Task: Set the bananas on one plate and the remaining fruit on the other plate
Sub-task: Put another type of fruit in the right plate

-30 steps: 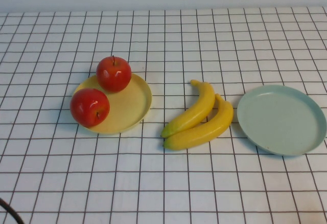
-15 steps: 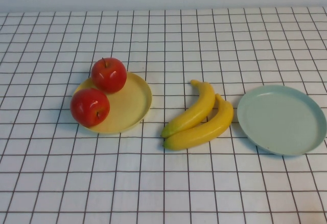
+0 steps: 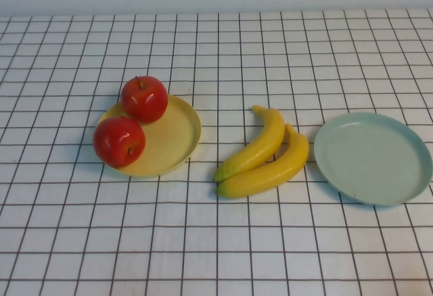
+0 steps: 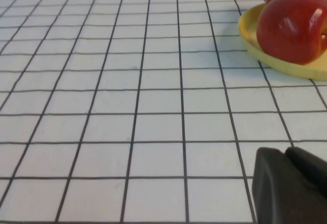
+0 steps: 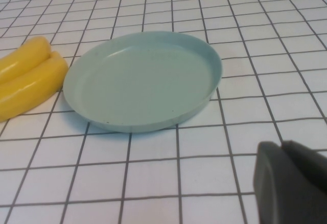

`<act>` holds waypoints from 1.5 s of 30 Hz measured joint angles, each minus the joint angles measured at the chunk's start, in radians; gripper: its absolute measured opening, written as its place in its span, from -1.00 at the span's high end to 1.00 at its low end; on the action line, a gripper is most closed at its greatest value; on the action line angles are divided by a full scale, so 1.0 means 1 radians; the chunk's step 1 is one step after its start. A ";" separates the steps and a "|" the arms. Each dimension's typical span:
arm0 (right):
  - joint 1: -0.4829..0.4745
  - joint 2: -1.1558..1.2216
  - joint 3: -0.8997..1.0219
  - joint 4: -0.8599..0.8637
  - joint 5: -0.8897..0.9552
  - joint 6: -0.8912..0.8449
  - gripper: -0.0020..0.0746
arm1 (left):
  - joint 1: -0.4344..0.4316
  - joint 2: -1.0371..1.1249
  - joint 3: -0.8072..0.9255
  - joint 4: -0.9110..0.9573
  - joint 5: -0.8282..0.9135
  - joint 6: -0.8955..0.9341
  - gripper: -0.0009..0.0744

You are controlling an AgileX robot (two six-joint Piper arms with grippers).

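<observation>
Far apple [image 3: 144, 98] unmoved since half-second ago; left gripper [image 4: 291, 188], right gripper [image 5: 294, 183] wrist-views only (jaws shut).

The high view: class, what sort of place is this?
Probably a staged tabletop for a robot sorting exercise: a grid-patterned cloth, two apples on a yellow plate, two bananas beside an empty blue-green plate.

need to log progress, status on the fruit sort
Left gripper raised, short of yellow plate; right gripper near blue plate. Apples plated. Bananas on table, unobstructed.
</observation>
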 joint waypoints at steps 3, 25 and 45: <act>0.000 0.000 0.000 0.000 0.000 0.000 0.99 | 0.000 0.000 0.002 -0.017 0.012 0.000 0.97; 0.000 0.000 0.000 0.000 0.000 0.000 0.99 | 0.000 0.000 0.002 -0.027 0.012 0.000 0.97; 0.000 0.000 0.000 0.852 -0.113 0.100 0.99 | 0.000 0.000 0.002 -0.027 0.012 0.000 0.97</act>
